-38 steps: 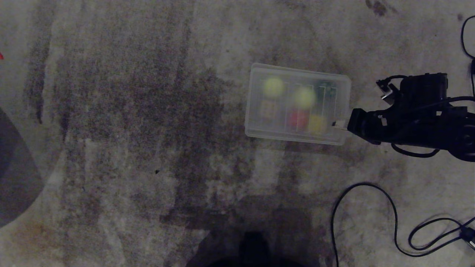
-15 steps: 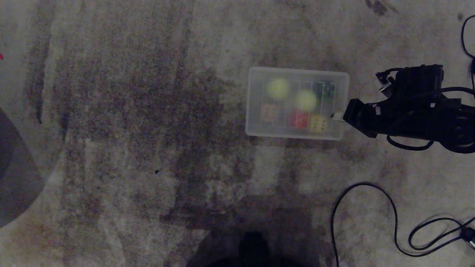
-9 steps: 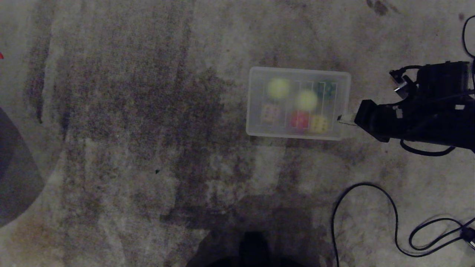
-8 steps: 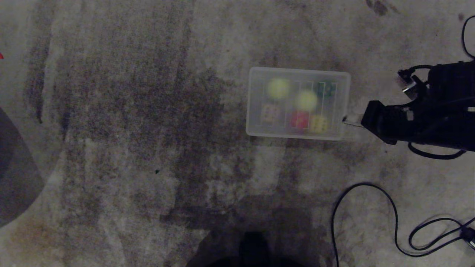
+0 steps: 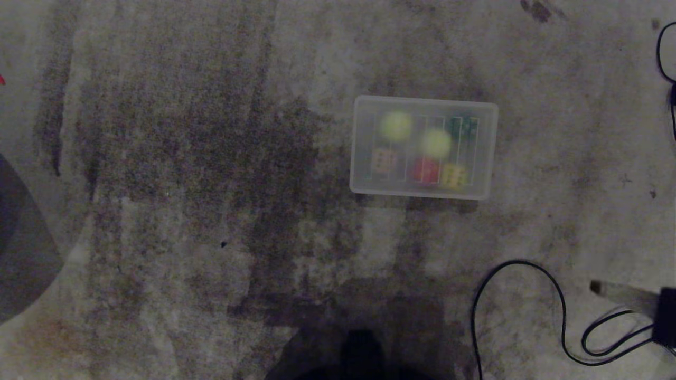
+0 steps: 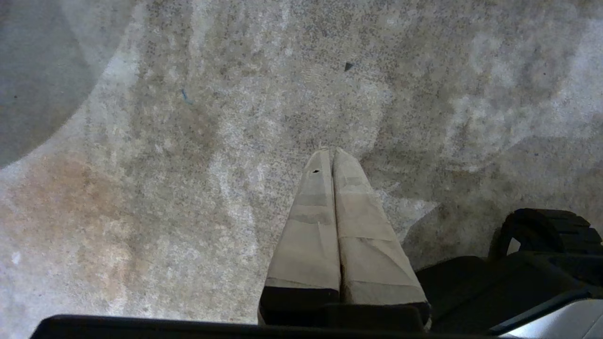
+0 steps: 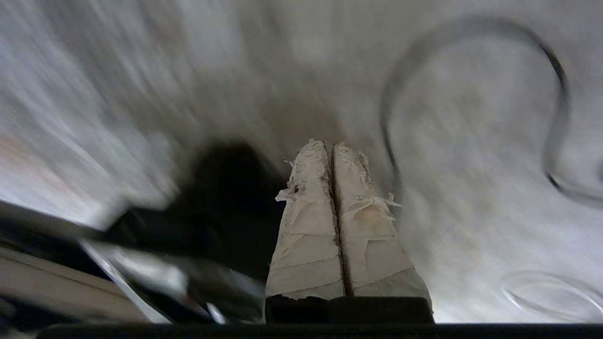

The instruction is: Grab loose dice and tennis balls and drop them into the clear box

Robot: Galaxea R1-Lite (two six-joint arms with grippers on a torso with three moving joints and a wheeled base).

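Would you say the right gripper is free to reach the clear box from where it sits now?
Probably yes: the right gripper, shut and empty, sits low to the right of the clear box, with only bare floor and a black cable between them.

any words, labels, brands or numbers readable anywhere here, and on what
None: no word, label, brand or number can be read in any view.
The dice inside the clear box carry pips, too blurred to count.
The black cable, the floor and the taped fingers of the left end effector and right end effector bear no print.
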